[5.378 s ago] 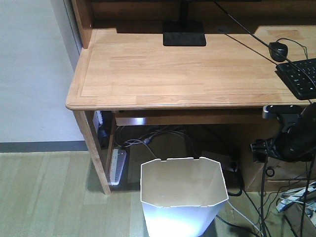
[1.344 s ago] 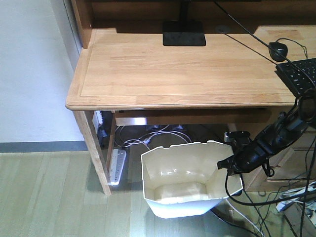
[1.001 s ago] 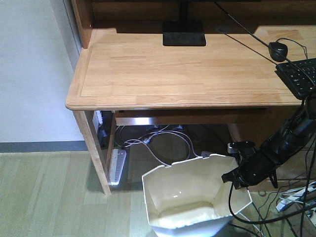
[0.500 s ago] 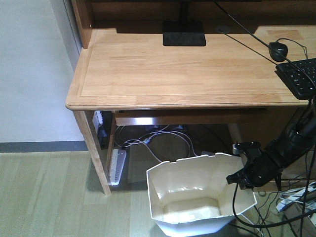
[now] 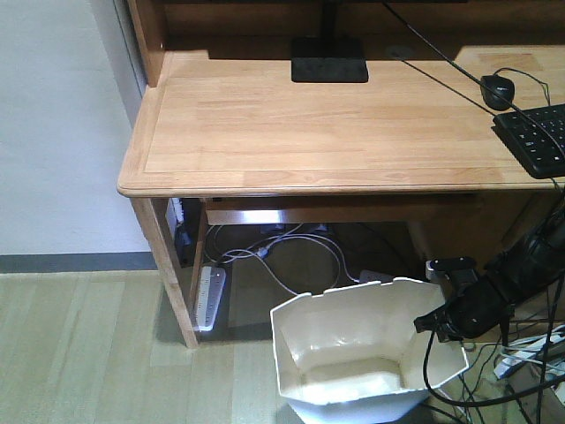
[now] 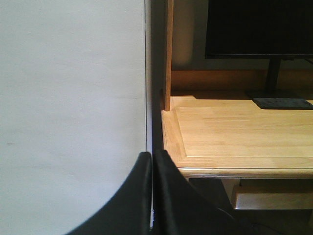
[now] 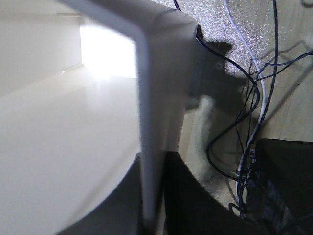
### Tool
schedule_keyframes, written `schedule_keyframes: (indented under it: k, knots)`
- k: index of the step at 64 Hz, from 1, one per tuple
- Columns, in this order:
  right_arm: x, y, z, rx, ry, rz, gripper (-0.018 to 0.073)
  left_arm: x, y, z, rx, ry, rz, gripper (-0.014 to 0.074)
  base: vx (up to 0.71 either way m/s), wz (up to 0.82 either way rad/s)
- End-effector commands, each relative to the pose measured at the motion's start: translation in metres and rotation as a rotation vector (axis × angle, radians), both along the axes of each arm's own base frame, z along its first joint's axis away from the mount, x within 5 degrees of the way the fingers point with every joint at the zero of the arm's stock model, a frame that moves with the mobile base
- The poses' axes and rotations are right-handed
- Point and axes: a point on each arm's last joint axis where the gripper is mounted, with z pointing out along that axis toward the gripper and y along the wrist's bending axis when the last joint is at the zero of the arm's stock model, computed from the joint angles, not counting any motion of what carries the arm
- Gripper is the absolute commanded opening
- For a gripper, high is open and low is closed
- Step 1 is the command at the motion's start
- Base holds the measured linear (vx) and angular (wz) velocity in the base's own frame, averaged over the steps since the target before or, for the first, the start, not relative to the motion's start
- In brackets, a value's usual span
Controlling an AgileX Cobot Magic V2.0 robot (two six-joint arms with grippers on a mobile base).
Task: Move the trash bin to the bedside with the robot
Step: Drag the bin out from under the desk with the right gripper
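Bin [image 5: 340, 329] has tipped and slid right, away from the counter [image 5: 309, 132], with the right end effector [image 5: 439, 320] pinching its rim. Left end effector [image 6: 151, 196] is pressed together, idle. Haul looks barely started.

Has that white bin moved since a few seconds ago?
Yes. The trash bin has slid right, away from the desk leg, and tilted, with the right gripper clamped on its rim.
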Motion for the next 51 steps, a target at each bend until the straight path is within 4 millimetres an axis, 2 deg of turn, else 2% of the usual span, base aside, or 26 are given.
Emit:
schedule_keyframes:
  k: [1, 51]
  knots:
    - [0.0132, 0.0047, 0.0237, 0.077, -0.048, -0.012, -0.0003, 0.0004, 0.0020, -0.0034, -0.011, -0.045, 0.023, -0.0006, 0.00, 0.00]
    - [0.0132, 0.0047, 0.0237, 0.077, -0.048, -0.012, -0.0003, 0.0004, 0.0020, -0.0034, -0.011, -0.045, 0.023, -0.0006, 0.00, 0.00]
